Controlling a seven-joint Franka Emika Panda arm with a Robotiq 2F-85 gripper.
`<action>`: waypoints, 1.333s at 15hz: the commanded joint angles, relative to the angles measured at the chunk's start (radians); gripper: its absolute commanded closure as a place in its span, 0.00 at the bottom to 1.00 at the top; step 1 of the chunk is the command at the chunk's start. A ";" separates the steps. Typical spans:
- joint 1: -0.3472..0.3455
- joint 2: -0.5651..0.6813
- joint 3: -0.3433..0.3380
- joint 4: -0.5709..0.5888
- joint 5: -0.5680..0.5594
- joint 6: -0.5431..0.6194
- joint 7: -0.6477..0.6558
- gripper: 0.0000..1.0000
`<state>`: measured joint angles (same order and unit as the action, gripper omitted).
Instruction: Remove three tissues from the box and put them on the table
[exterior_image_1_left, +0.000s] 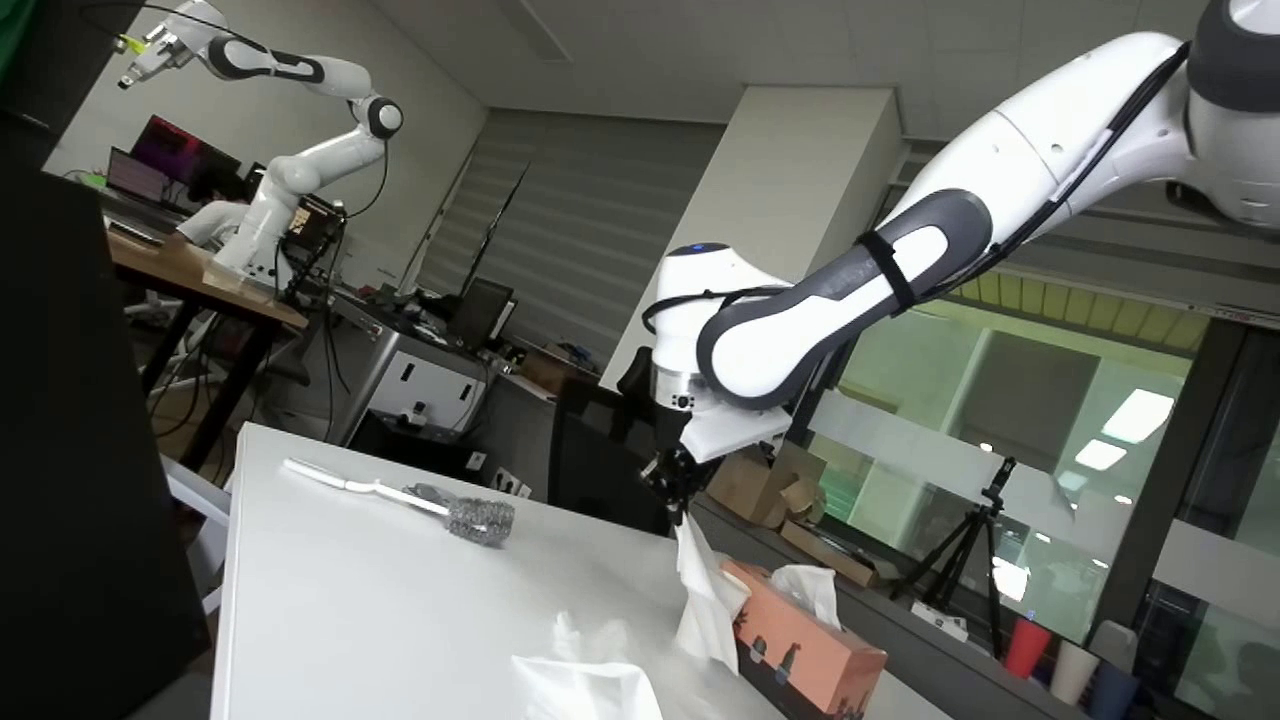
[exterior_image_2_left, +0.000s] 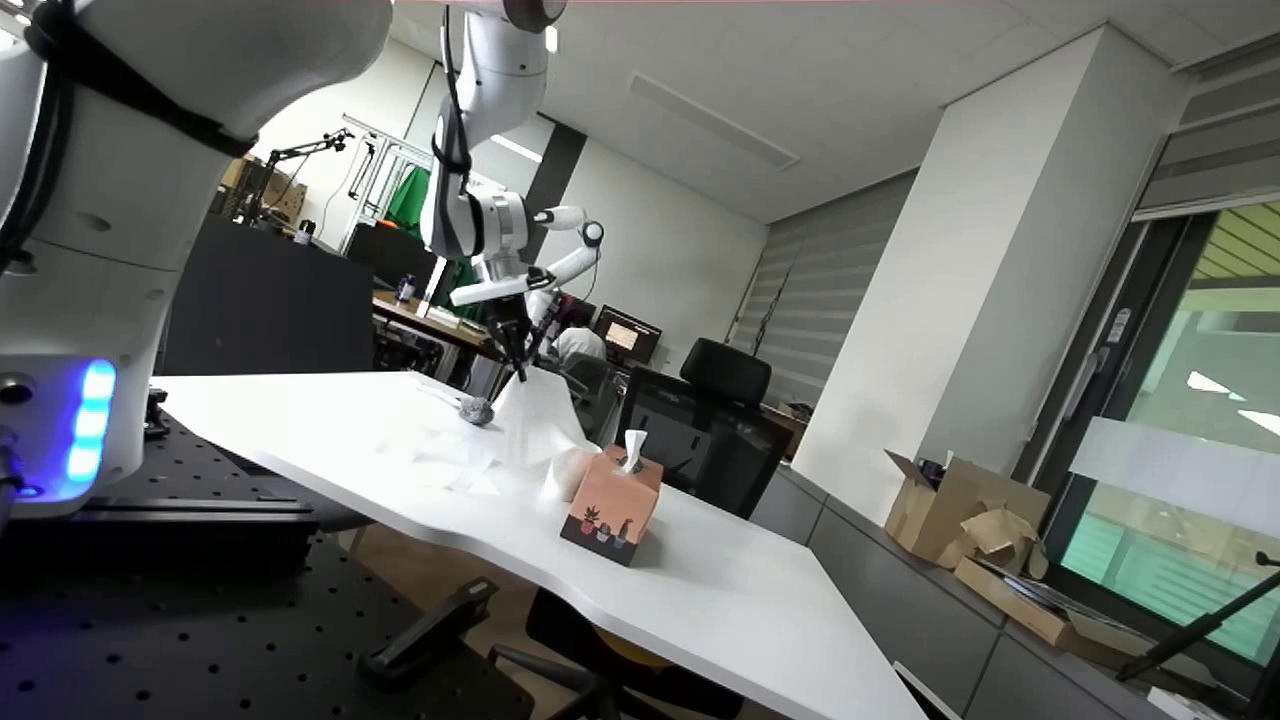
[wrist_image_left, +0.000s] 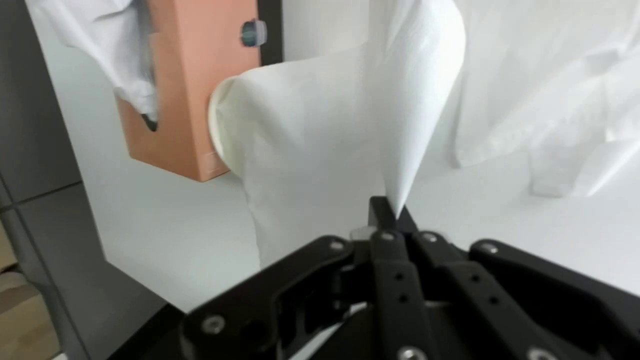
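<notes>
The tissue box (exterior_image_1_left: 805, 645), orange with a dark base, stands on the white table (exterior_image_1_left: 380, 590) and shows in an exterior view (exterior_image_2_left: 612, 500) and in the wrist view (wrist_image_left: 215, 50). A white tissue (exterior_image_1_left: 810, 588) sticks up from its slot. My gripper (wrist_image_left: 392, 212) is shut on the top of a white tissue (wrist_image_left: 315, 135), which hangs beside the box, its lower part near or against the box side. The gripper shows above the table in both exterior views (exterior_image_1_left: 678, 512) (exterior_image_2_left: 520, 372). Other white tissues (wrist_image_left: 545, 105) lie spread on the table, also in an exterior view (exterior_image_2_left: 440, 460).
A brush with a white handle and grey bristles (exterior_image_1_left: 480, 520) lies on the table, also visible in an exterior view (exterior_image_2_left: 476, 410). A black office chair (exterior_image_2_left: 700, 430) stands at the table's edge. Cardboard boxes (exterior_image_2_left: 970, 510) sit on a ledge beyond.
</notes>
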<state>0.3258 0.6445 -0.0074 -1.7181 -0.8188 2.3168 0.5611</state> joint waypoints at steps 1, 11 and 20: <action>0.039 0.044 0.040 -0.042 0.010 -0.006 -0.065 1.00; 0.090 0.143 0.120 -0.077 0.076 0.036 -0.264 1.00; 0.002 0.095 0.166 -0.110 0.344 0.140 -0.489 0.33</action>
<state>0.3908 0.8008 0.1312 -1.7949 -0.5765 2.4272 0.1536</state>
